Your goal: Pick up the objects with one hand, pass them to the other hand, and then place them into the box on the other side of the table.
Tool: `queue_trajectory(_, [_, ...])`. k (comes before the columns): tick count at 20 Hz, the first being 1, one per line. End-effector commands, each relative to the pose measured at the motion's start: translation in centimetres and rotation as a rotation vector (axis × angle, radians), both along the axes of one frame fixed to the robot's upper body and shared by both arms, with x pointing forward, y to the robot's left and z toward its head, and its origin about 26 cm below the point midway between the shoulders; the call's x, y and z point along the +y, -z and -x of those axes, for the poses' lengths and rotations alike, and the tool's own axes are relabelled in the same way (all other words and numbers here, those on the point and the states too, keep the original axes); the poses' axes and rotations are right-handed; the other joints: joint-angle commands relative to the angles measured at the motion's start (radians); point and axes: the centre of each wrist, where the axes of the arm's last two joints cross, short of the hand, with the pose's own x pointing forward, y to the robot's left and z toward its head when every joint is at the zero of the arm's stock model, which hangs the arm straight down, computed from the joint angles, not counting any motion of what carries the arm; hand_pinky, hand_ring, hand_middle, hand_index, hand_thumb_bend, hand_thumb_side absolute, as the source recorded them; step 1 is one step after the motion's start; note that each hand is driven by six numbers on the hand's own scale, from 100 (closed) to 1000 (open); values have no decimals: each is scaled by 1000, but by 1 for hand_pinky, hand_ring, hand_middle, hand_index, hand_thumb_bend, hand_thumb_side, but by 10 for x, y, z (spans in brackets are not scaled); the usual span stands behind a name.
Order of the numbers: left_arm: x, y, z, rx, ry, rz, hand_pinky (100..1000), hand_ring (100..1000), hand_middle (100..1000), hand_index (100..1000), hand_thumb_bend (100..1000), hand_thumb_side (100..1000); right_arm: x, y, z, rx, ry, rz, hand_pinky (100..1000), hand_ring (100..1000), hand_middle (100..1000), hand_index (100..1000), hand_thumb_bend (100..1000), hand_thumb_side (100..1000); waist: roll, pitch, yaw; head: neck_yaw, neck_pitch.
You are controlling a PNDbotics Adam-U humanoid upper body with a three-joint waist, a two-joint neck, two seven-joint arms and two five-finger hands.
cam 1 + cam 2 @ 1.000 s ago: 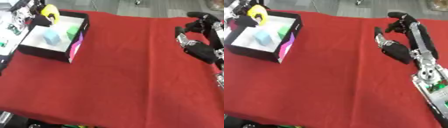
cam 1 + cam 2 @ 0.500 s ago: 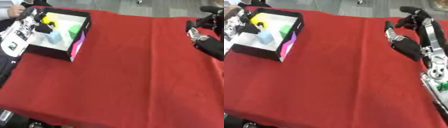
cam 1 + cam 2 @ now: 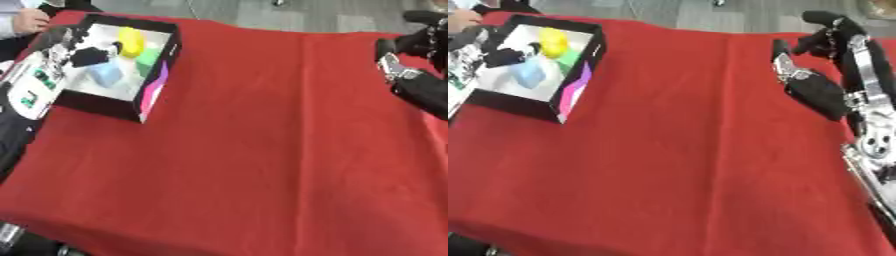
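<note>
Upper left of frame: black box at the red cloth's edge, holding yellow, green and blue objects, left hand above it, finger state unclear. Upper right: right hand raised, fingers relaxed, holding nothing; wide bare cloth between.

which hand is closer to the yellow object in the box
Left. The left hand is over the box, right beside the yellow object. The right hand hangs across the table at the far right edge.

box — black, white inside, open, far left | inside: yellow piece, green block, blue block
</note>
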Motion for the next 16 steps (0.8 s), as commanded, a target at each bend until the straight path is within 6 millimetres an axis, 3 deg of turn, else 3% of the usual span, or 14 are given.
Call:
queue_trajectory(1, [6, -18, 0, -47, -14, -18, 877, 807, 781, 882, 568, 770, -4, -10, 2, -37, 7, 7, 813, 765, 484, 810, 233, 329, -9, -4, 3, -6, -2])
queue_trajectory(4, [6, -21, 1, -65, -20, -18, 872, 790, 769, 876, 534, 754, -4, -10, 2, -36, 10, 5, 813, 765, 483, 809, 232, 328, -9, -5, 4, -9, -2])
queue_trajectory(5, [6, -23, 1, -76, -22, -16, 867, 782, 762, 872, 463, 735, -5, -10, 2, -35, 11, 5, 813, 765, 483, 809, 232, 327, -9, -6, 5, -10, -2])
queue_trajectory(7, [4, -30, 4, -124, -38, 1, 867, 754, 740, 852, 227, 716, -5, -10, 2, -37, 14, 1, 812, 764, 481, 808, 227, 325, -9, -6, 6, -11, -2])
queue_trajectory(8, [2, -35, 7, -158, -41, 27, 867, 748, 737, 846, 162, 718, -6, -10, 2, -40, 17, -2, 812, 764, 481, 808, 226, 326, -9, -7, 7, -13, -2])
queue_trajectory(9, [-1, -40, 10, -198, -38, 64, 867, 734, 738, 828, 100, 793, -7, -10, 2, -42, 20, -5, 813, 764, 482, 809, 215, 329, -10, -7, 8, -15, -2])
queue_trajectory(16, [-19, -64, 50, -517, 58, 413, 861, 713, 763, 819, 100, 898, -20, -10, 2, -44, 65, -55, 816, 774, 491, 815, 100, 318, -15, -9, 9, -52, -2])
